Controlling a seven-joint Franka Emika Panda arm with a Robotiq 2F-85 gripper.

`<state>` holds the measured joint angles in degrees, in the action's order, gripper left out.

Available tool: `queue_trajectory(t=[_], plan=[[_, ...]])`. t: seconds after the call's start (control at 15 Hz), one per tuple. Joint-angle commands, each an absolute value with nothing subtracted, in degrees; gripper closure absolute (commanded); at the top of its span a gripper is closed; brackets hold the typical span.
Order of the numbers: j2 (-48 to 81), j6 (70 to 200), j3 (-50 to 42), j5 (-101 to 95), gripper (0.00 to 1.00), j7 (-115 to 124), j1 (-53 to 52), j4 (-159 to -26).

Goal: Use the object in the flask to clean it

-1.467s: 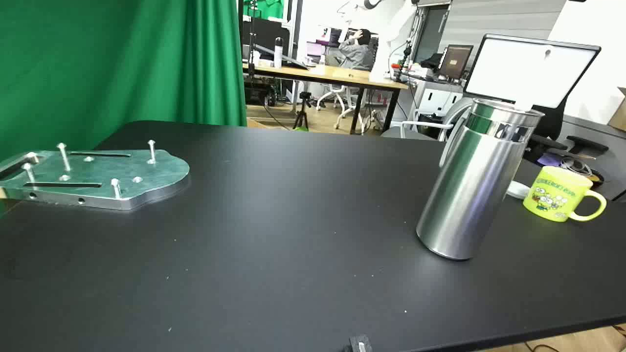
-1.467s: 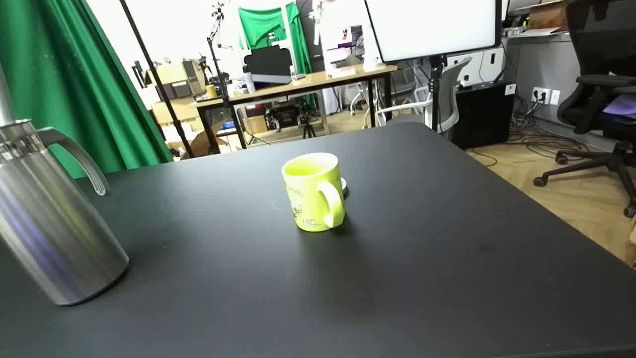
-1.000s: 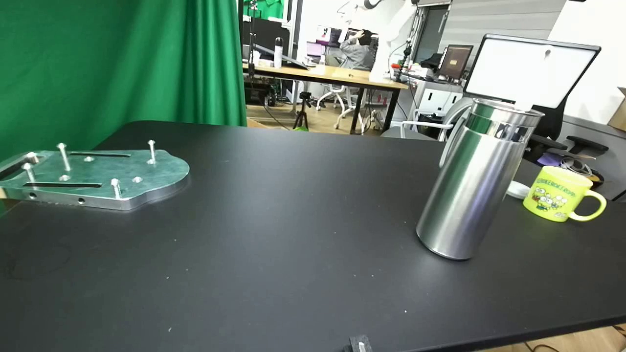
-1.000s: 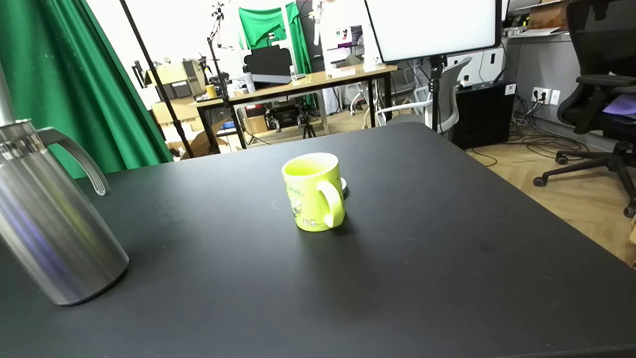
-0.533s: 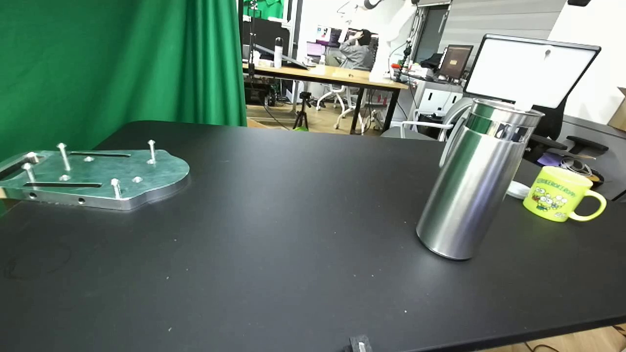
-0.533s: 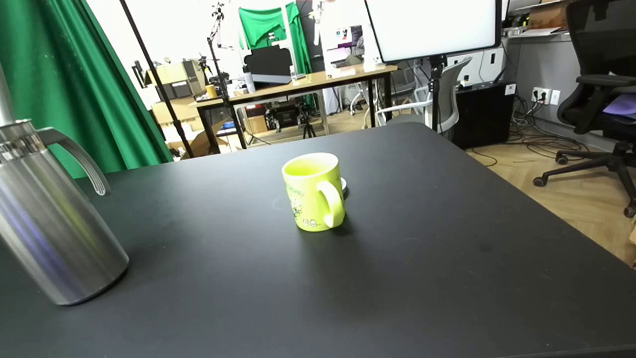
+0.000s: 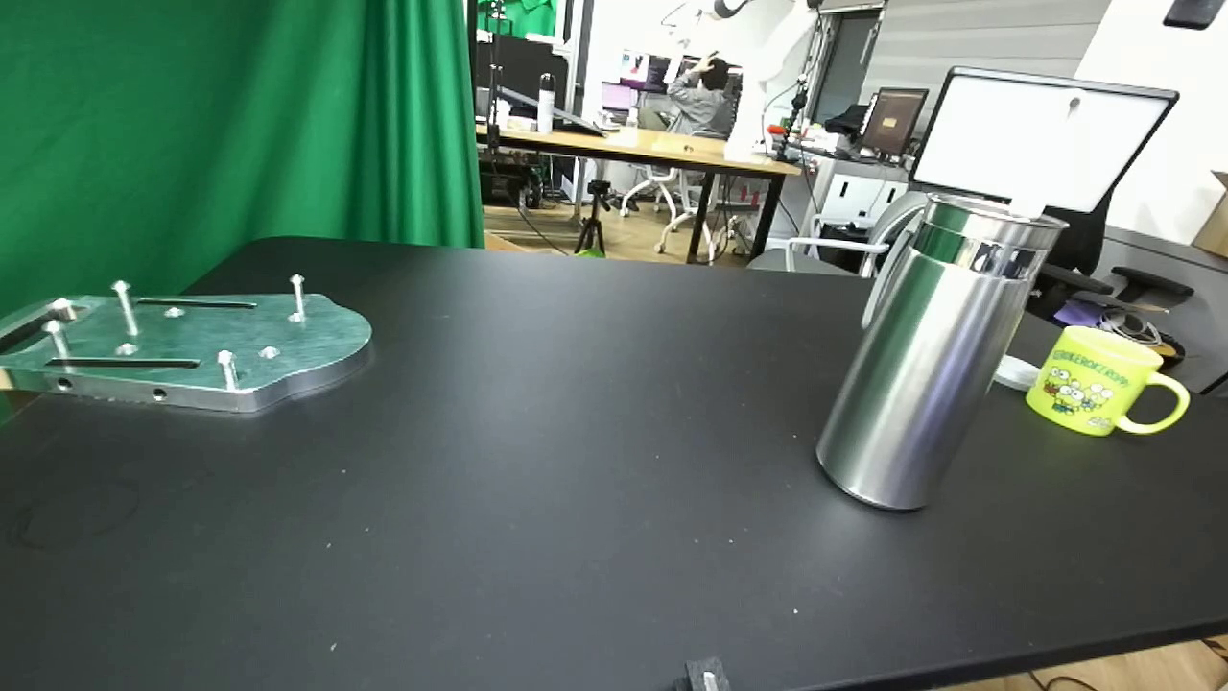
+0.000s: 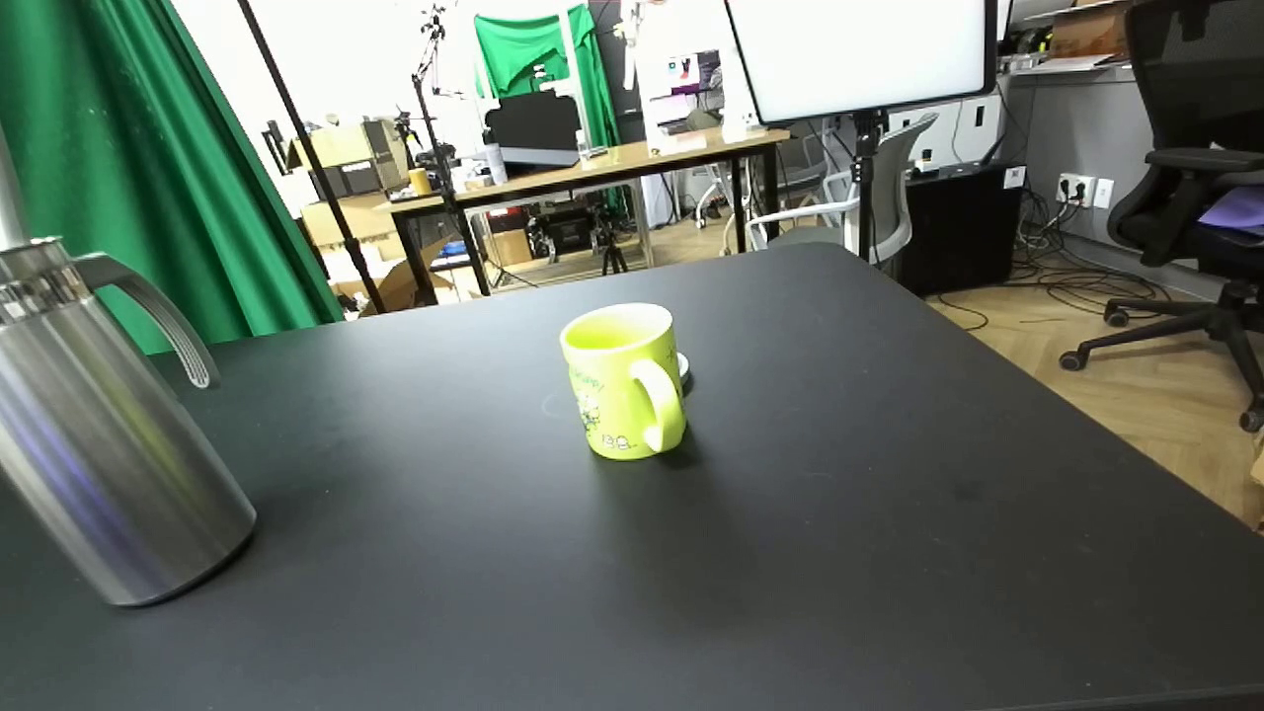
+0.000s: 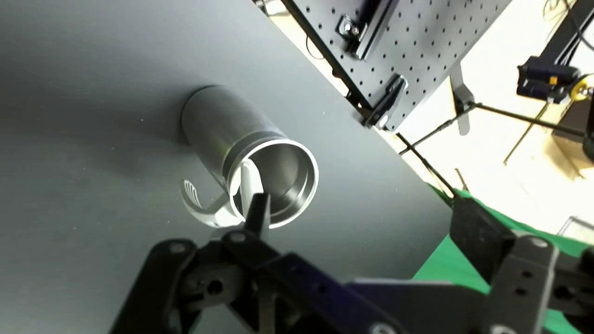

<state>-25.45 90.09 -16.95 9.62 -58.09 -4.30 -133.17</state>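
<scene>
The flask, a tall steel cylinder with a side handle, stands upright on the black table in both exterior views [image 7: 926, 384] [image 8: 114, 444]. In the wrist view I look down into its open mouth [image 9: 222, 125]. A pale stick-like object [image 9: 250, 178] stands in it, leaning at the handle side; it also rises out of the flask in an exterior view [image 8: 8, 197]. Its lower end is hidden. My gripper [image 9: 369, 220] is open. Its left finger overlaps the stick in the wrist view; I cannot tell whether they touch. A dark piece, perhaps a fingertip, shows at an exterior view's top edge [image 7: 1194, 11].
A yellow-green mug [image 7: 1094, 379] [image 8: 624, 385] stands beside the flask, with a white round thing [image 7: 1015, 372] behind it. A metal plate with upright bolts [image 7: 192, 345] lies at the table's left edge. A perforated board [image 9: 417, 60] lies beyond the table edge in the wrist view.
The dark piece at the top right of an exterior view has come further down into view and shifted right. The flask, its stick and the mug have not moved.
</scene>
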Motion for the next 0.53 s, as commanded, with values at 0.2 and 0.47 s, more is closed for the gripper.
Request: queue_trajectory(t=[0.2, 0.47], plan=[[-19.4, 89.0, -13.1, -2.0, 0.00, -67.1, -1.2, -125.5], [-19.8, 92.5, -11.6, -2.5, 0.00, -66.6, -0.2, -127.8]])
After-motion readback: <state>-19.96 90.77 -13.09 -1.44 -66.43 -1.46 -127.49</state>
